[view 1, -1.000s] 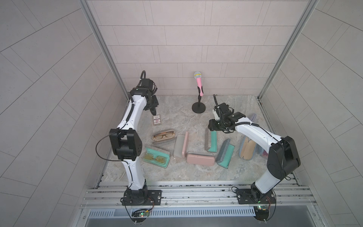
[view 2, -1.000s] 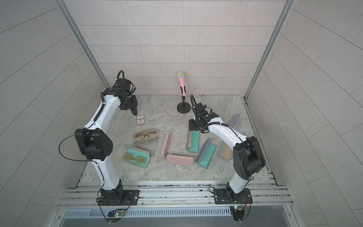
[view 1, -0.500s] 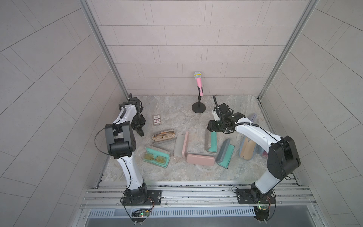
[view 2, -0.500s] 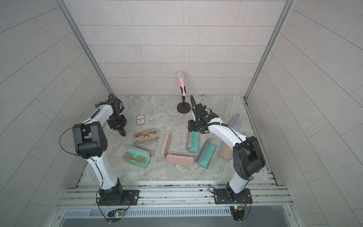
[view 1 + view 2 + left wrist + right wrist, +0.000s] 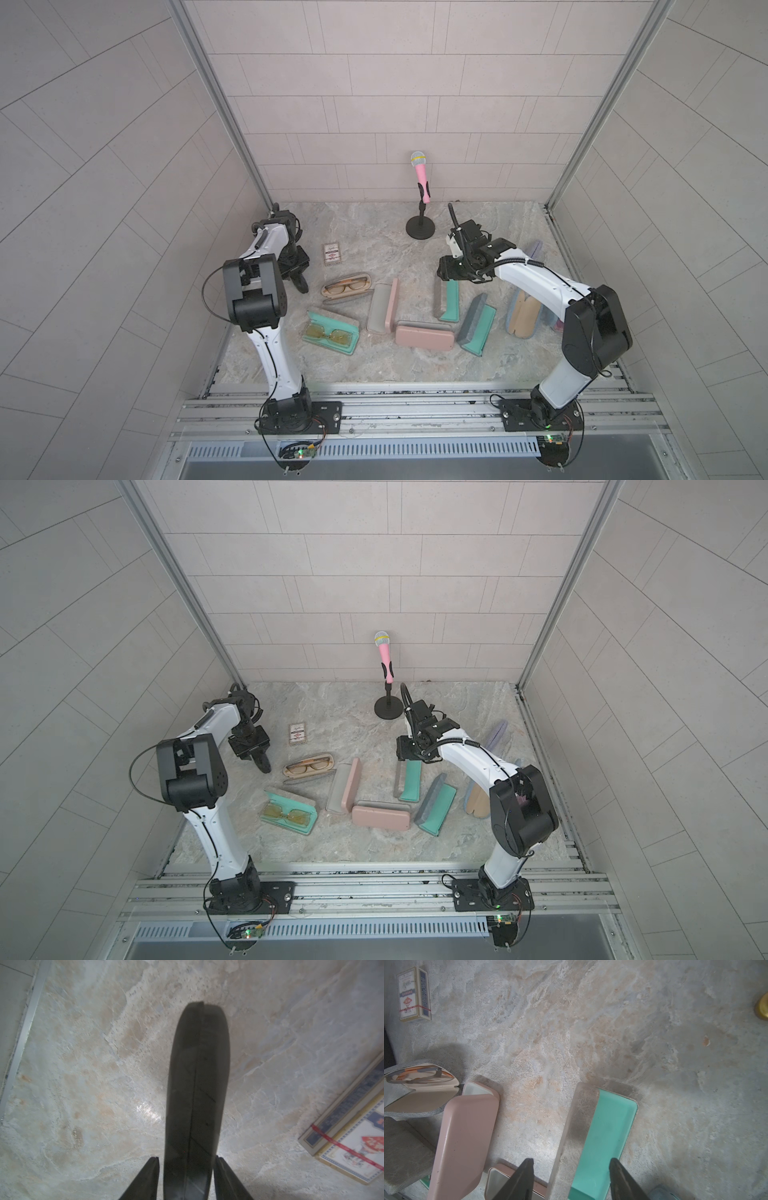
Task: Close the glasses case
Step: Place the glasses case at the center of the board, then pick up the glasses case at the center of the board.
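Note:
A grey glasses case with a teal lining [image 5: 448, 299] [image 5: 604, 1132] lies half open on the marble floor, its grey lid standing up. My right gripper [image 5: 446, 272] [image 5: 571, 1160] is open, low over its far end, one finger on each side and neither touching. At the left, my left gripper [image 5: 296, 272] [image 5: 186, 1158] is open around a black closed case [image 5: 302, 284] [image 5: 197, 1084]. That case points down to the floor, with thin gaps showing at both fingers.
Other cases lie between the arms: a beige one with glasses [image 5: 347, 286], a teal one with yellow glasses [image 5: 330, 332], a pink-and-grey one [image 5: 384, 309], a partly open pink one [image 5: 424, 336], another grey-teal one [image 5: 477, 318] and a tan one [image 5: 524, 318]. A card box [image 5: 332, 254] and a microphone stand [image 5: 420, 228] are behind.
The left arm came down from high at the back to the left side of the floor, and its jaws have widened off the black case. The right arm has hardly moved.

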You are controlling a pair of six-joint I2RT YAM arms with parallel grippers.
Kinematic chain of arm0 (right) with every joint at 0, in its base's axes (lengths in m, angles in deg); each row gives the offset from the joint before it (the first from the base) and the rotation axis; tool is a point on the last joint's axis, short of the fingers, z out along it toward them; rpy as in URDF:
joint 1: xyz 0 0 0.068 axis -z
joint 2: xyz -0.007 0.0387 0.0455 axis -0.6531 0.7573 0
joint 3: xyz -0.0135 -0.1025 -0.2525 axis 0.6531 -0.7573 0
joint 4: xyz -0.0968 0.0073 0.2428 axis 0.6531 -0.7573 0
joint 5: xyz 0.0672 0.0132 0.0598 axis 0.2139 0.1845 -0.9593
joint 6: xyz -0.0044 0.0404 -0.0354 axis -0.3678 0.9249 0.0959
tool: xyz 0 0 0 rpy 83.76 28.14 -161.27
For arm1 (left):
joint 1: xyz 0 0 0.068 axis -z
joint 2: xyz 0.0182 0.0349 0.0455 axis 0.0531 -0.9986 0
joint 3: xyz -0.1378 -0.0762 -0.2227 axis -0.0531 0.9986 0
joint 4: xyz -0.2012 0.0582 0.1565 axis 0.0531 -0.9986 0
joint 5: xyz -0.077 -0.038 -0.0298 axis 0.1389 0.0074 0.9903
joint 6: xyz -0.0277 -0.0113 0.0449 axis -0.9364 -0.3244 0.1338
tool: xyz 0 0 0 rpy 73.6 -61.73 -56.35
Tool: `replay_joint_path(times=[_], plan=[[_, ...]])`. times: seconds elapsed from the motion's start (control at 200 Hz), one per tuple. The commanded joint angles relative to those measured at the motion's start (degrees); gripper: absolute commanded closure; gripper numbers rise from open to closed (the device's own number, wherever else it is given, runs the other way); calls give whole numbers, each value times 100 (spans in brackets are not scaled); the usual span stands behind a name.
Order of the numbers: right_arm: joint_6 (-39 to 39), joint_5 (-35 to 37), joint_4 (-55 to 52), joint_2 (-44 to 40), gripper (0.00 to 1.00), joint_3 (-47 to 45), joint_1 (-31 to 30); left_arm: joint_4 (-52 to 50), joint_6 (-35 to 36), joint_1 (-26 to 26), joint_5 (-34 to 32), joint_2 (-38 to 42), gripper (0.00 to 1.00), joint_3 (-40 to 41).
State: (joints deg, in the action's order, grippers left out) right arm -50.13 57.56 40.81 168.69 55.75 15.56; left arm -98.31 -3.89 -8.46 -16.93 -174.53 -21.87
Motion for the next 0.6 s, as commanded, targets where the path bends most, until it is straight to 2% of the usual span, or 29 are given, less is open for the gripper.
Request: replay_joint_path(times=[0.0,0.235,0.595], plan=[[63,141,-138,-189,40,-71,-34,-99,-118,-37,54,16,49,58],[53,161,-286,-274,40,-91,-134,-185,-135,-36,319,352,45,-88],[364,398,-172,-129,40,-458,-537,-305,-73,124,708,1483,39,40]])
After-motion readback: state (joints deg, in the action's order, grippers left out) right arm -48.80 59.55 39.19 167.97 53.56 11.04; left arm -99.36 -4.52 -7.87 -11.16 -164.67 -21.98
